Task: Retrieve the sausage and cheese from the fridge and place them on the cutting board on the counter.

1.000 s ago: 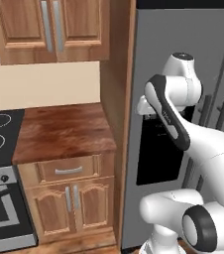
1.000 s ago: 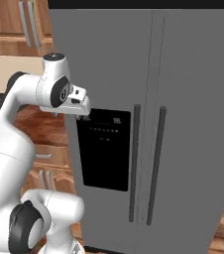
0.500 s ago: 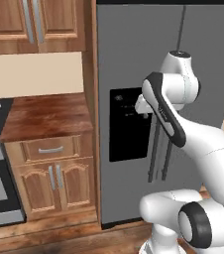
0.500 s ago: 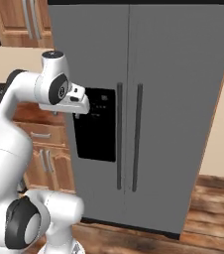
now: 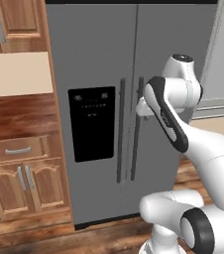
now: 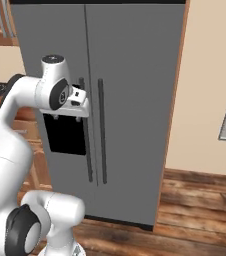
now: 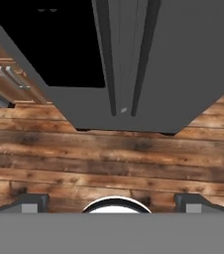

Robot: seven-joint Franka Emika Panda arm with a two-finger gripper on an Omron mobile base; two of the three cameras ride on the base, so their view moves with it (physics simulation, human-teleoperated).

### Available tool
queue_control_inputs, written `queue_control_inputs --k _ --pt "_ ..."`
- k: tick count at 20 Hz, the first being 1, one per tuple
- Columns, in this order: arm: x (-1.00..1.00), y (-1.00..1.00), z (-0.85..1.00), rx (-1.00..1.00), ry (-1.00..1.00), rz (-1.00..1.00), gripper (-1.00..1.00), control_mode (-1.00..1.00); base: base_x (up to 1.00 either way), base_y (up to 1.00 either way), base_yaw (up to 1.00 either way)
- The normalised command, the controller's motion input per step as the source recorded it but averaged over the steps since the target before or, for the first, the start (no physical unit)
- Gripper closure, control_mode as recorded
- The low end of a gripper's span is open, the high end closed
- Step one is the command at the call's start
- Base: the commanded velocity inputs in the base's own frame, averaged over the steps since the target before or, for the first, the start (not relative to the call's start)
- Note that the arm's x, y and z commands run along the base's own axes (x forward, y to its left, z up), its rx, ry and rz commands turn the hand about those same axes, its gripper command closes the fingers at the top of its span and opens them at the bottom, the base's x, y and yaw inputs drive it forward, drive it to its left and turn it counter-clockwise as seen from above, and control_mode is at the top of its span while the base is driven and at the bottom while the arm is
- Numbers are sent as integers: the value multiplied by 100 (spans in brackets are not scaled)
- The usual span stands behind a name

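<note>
The white arm rises from the base, bends at a dark elbow and carries its hand high in front of the fridge, level with the upper part of the two dark vertical handles. In the hand view the pincer points downward along the fridge front, its two fingertips standing far apart at the bottom corners with only wooden floor and the robot's own round white-and-black base part between them, so it is wide open and holds nothing. In the left base view the hand sits just to the right of the handles, near them (whether it touches the door I cannot tell); the arm's own links cover the fingers there. In the right base view the hand overlaps the top of the black dispenser panel and the left handle.

Both fridge doors are shut, so its inside, with the sausage and cheese, is hidden. The fridge top is cut off by the picture edge in both base views.

The counter, reddish-brown, lies to the left of the fridge over light wood cabinets with silver handles; only its right end shows, the rest running out of the left base view. A wall cabinet hangs above it, also cropped.
</note>
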Motion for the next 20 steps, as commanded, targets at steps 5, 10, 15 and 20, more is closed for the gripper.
queue_control_inputs --k 5,10,15,20 --pt "0 0 0 0 0 0 -100 100 -32 -16 0" --pt "0 0 0 0 0 0 -100 100 -17 -2 0" --pt "0 0 0 0 0 0 -100 100 9 0 0" --pt "0 0 0 0 0 0 -100 100 0 0 0"
